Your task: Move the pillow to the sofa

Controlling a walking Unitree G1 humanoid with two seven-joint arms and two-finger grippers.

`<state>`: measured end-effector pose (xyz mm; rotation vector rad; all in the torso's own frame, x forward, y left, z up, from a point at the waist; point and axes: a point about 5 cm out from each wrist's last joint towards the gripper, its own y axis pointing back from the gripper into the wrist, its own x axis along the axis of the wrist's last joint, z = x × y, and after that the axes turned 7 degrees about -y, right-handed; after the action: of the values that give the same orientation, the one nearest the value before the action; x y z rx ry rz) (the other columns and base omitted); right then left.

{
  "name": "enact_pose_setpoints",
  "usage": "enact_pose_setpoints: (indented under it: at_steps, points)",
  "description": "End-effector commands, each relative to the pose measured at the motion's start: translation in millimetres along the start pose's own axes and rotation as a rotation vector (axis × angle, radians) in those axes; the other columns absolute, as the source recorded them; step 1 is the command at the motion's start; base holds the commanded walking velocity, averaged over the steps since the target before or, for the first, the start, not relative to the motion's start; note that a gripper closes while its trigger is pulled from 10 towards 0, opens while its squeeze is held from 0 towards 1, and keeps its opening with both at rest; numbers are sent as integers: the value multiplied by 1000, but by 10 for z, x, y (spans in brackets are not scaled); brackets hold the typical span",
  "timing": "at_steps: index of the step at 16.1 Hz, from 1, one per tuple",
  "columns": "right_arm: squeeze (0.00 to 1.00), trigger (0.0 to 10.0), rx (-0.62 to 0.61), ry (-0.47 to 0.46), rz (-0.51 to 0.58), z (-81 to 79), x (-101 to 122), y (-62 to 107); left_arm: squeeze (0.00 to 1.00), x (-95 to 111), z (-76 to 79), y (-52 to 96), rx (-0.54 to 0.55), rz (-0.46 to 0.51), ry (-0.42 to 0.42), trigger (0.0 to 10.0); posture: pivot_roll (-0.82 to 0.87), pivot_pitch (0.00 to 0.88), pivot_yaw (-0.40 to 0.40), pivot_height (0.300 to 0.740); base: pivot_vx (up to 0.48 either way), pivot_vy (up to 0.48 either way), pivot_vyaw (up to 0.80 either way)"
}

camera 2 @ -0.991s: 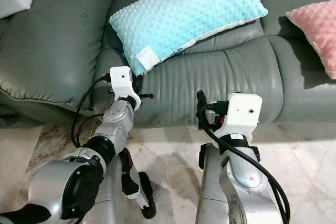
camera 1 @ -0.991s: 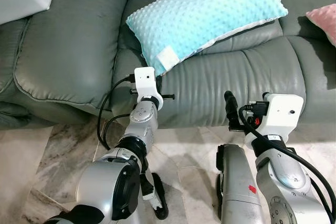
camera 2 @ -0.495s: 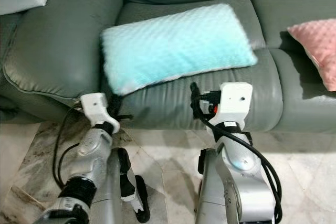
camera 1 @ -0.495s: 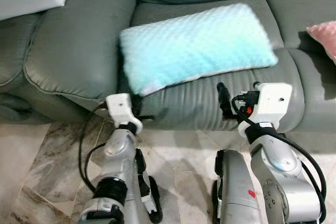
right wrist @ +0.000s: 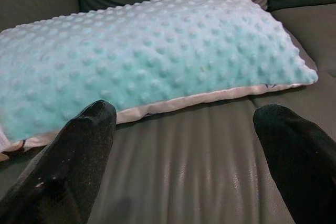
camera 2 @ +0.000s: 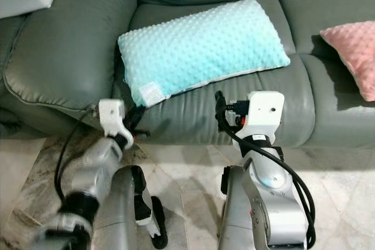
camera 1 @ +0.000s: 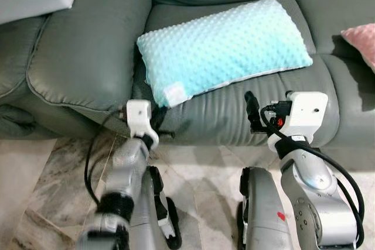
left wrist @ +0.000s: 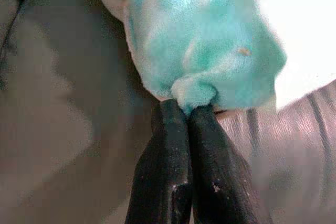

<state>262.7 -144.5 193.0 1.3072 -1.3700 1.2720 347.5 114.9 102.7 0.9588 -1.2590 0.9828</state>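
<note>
A home living room: grey leather sofa (camera 1: 88,45) on marble floor (camera 1: 41,191).

No readable text, brand, number or sign appears anywhere. A small white tag (camera 1: 173,92) is sewn at the corner of the turquoise dotted pillow (camera 1: 225,48) nearest the sofa armrest (camera 1: 79,57), but any print on it is too small to read.
</note>
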Motion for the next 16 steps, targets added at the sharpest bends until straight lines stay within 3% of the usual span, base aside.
enact_pose_setpoints:
  at_steps: [1, 3, 4, 5, 8, 13, 16]
  points:
    - [0, 10000, 4, -8, -8, -2, -25, 7, 0, -42, -83, -18, 21, -53, -51, 0, -206, 290, 158, 581, 0, 0, 0]
    - [0, 10000, 1, -4, -3, 8, -20, 2, 0, 62, -120, -125, 39, -52, -96, 0, -213, 284, 162, 581, 0, 0, 0]
    - [0, 10000, 0, -3, 1, 7, -14, -3, 0, 100, -124, -162, 39, -49, -110, 863, -213, 284, 162, 581, 0, 0, 0]
    - [0, 10000, -1, -1, 4, 11, -12, -13, 0, 130, -119, -194, 39, -45, -108, 10000, -218, 276, 164, 581, 0, 0, 0]
    - [0, 10000, -2, 7, 15, 36, -1, -60, 0, 161, -27, -258, 6, -36, -128, 10000, -227, 258, 160, 581, 0, 0, 0]
    - [0, 10000, 3, 22, 35, 56, 35, -103, 0, 161, -20, -290, -13, -48, -198, 10000, -243, 232, 155, 581, 0, 0, 0]
    - [0, 10000, 6, 27, 42, 65, 48, -130, 0, 163, 4, -299, -58, -46, -192, 10000, -245, 221, 150, 581, 0, 0, 0]
